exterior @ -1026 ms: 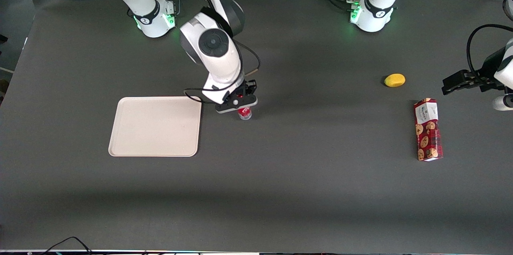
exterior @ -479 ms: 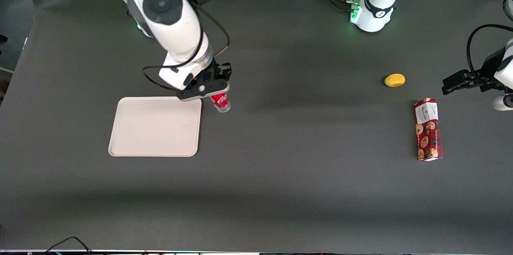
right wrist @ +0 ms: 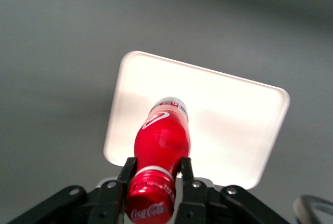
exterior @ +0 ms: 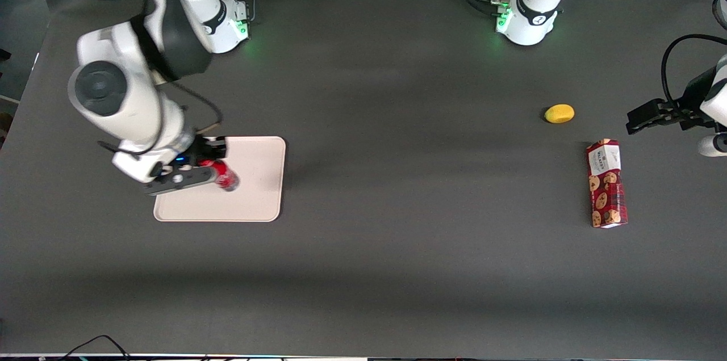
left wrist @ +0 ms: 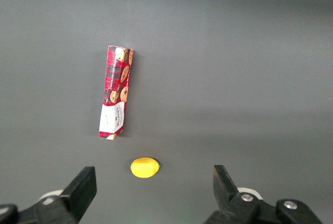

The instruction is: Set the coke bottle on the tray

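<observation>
The gripper is shut on the neck of the small red coke bottle and holds it in the air over the beige tray. The bottle hangs tilted, base toward the tray's middle. In the right wrist view the two fingers clamp just under the red cap, the coke bottle points down at the tray, and its silvery base is clear of the surface.
A yellow lemon-like object and a red cookie-print carton lie toward the parked arm's end of the table; both also show in the left wrist view, the carton and the yellow object.
The gripper lifted the bottle off the table beside the tray and carried it sideways until it hangs over the tray.
</observation>
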You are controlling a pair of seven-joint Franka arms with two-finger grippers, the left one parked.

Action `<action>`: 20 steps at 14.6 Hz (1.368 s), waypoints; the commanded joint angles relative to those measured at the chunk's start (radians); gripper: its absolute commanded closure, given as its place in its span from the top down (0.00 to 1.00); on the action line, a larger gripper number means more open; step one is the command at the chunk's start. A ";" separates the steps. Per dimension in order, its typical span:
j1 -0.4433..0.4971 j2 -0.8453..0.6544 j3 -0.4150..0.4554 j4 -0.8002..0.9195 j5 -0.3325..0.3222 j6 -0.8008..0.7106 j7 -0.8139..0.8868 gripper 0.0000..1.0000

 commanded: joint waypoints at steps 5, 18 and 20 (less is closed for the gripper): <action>-0.145 -0.178 -0.139 -0.392 -0.001 0.304 -0.412 0.00; -0.176 -0.059 -0.231 -0.525 0.131 0.570 -0.658 0.00; -0.176 -0.054 -0.231 -0.524 0.131 0.573 -0.657 0.00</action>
